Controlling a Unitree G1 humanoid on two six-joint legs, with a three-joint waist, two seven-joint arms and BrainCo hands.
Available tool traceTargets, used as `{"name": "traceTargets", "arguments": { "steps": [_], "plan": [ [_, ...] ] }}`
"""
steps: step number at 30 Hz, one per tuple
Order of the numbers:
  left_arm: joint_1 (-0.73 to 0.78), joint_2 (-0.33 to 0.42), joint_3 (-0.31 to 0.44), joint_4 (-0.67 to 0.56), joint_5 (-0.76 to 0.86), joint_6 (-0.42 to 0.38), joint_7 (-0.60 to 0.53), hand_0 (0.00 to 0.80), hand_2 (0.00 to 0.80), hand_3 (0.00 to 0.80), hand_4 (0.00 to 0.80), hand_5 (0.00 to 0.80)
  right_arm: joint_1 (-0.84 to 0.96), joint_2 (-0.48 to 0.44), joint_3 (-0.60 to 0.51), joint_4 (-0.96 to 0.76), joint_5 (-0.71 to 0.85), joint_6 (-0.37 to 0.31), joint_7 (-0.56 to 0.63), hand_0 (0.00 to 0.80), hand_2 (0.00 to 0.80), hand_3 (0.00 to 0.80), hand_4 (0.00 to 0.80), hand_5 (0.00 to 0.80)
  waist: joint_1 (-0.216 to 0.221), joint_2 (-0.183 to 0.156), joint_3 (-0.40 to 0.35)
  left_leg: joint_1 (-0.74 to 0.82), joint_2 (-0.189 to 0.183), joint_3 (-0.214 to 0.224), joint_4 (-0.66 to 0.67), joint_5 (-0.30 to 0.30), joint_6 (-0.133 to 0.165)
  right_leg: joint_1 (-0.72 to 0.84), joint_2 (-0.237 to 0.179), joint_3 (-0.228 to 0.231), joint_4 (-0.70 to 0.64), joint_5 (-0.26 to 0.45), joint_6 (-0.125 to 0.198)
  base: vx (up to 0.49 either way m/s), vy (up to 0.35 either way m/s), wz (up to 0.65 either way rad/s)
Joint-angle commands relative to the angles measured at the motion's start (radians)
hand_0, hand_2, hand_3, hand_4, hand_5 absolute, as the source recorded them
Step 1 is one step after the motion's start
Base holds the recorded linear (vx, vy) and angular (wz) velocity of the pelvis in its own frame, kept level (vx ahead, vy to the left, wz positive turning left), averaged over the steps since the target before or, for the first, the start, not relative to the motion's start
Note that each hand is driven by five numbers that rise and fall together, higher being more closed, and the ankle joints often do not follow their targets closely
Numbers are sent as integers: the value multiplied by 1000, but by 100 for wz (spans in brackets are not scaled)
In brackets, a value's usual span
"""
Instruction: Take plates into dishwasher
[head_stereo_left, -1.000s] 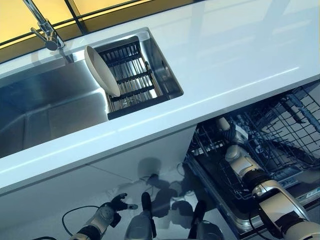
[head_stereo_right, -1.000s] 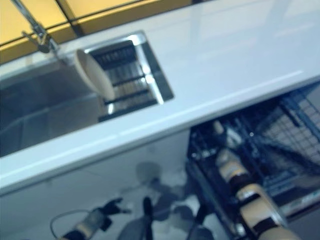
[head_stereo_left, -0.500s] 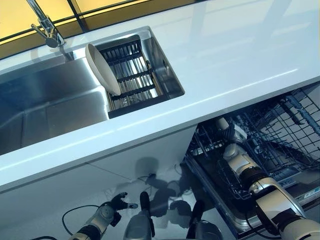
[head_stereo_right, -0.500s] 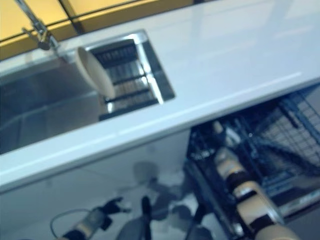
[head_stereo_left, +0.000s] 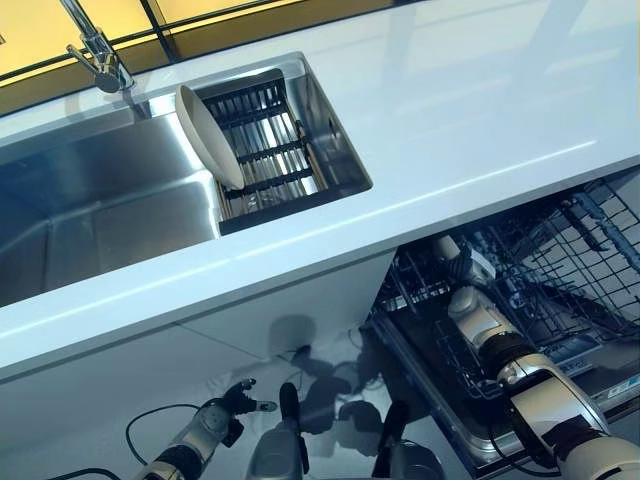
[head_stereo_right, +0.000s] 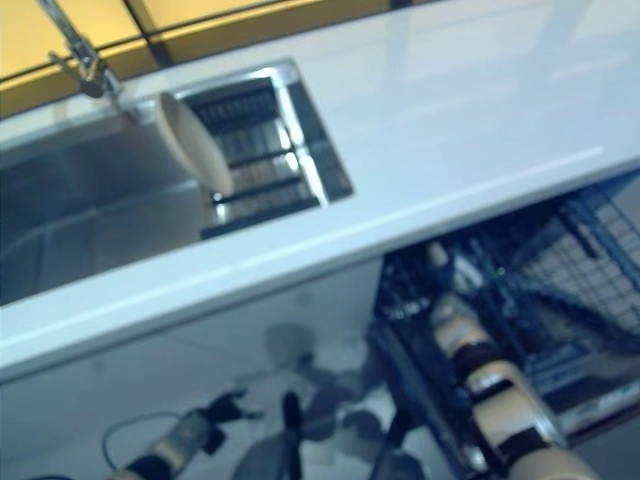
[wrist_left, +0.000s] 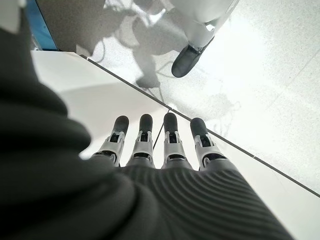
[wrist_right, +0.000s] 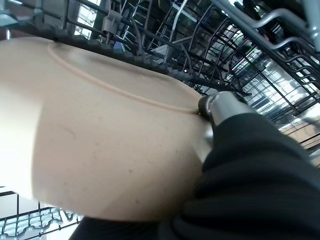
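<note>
A beige plate (head_stereo_left: 208, 137) stands on edge in a black drying rack (head_stereo_left: 270, 150) inside the steel sink (head_stereo_left: 100, 200). My right hand (head_stereo_left: 472, 303) reaches into the open dishwasher's lower wire rack (head_stereo_left: 560, 250) under the counter. In the right wrist view it is shut on a second beige plate (wrist_right: 100, 130), with the thumb (wrist_right: 220, 102) on the rim, among the rack's wires. My left hand (head_stereo_left: 225, 410) hangs low by the floor, its fingers (wrist_left: 170, 140) straight and empty.
The white counter (head_stereo_left: 480, 110) runs above the dishwasher. A chrome faucet (head_stereo_left: 95, 50) stands behind the sink. White cabinet fronts (head_stereo_left: 200, 350) lie below the counter, left of the dishwasher opening.
My right hand has stayed in place in the dishwasher rack with the plate. The head view has shifted a little. The left hand stays low.
</note>
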Motion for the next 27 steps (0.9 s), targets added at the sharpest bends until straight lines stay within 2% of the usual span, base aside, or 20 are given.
{"name": "traceTargets", "arguments": {
  "steps": [1, 6, 14, 27],
  "plan": [
    [-96, 24, -36, 20, -12, -21, 15, 0, 0, 0, 0, 0, 32, -22, -15, 197, 73, 43, 66, 800, 800, 800, 800, 800, 30, 33, 80, -28, -74, -16, 3, -60, 26, -71, -45, 24, 198, -137, 19, 0, 0, 0],
    [-99, 19, -36, 10, -25, -20, 17, 0, 0, 0, 0, 0, 29, -36, -15, 196, 64, 26, 81, 800, 800, 800, 800, 800, 27, 51, 87, -38, -73, -17, 3, -52, 21, -85, -45, 22, 218, -151, 12, 0, 0, 0],
    [-114, 7, -45, 13, -43, -34, 22, 0, 0, 0, 0, 0, 9, -60, -19, 207, 65, 19, 92, 800, 800, 800, 800, 800, 29, 80, 101, -58, -61, -29, 3, -31, 10, -122, -50, 16, 313, -212, -9, -22, -38, 1],
    [-108, -12, -54, 16, -66, -59, 32, 0, 0, 0, 0, 0, -3, -103, -32, 233, 55, 1, 96, 800, 800, 800, 800, 800, 32, 122, 116, -74, -34, -32, 3, 4, -19, -149, -58, -2, 414, -281, -35, -33, -33, 3]
  ]
}}
